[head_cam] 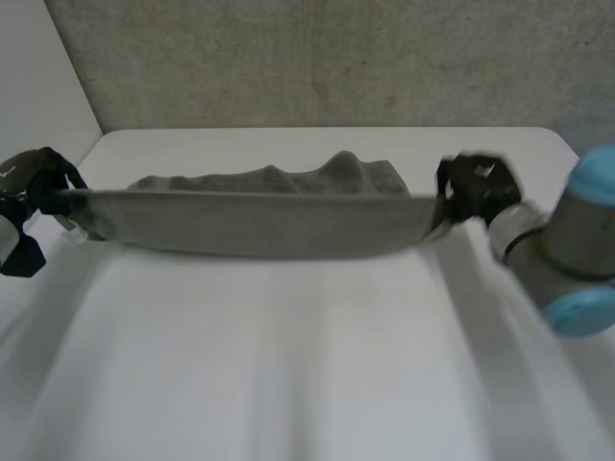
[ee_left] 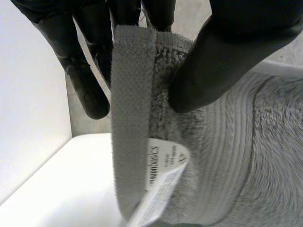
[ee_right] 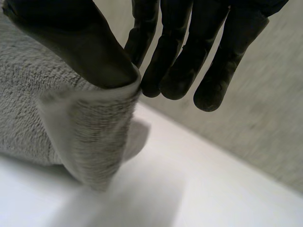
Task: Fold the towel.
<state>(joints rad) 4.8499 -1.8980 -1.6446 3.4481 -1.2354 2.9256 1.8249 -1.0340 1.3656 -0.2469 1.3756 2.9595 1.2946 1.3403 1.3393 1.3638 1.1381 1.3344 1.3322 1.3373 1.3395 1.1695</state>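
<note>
The grey towel is stretched in a taut band between both hands above the white tabletop, with its far part bunched on the surface behind. The left robot hand pinches the hemmed corner beside the label between thumb and fingers. The right robot hand pinches the opposite corner the same way. Bare tabletop spreads wide in front.

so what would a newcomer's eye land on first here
A grey towel is stretched taut across the white table, its far part bunched behind. The left hand pinches one end and the right hand the other. In the left wrist view a white label hangs from the hem beside that hand's pinch.
</note>
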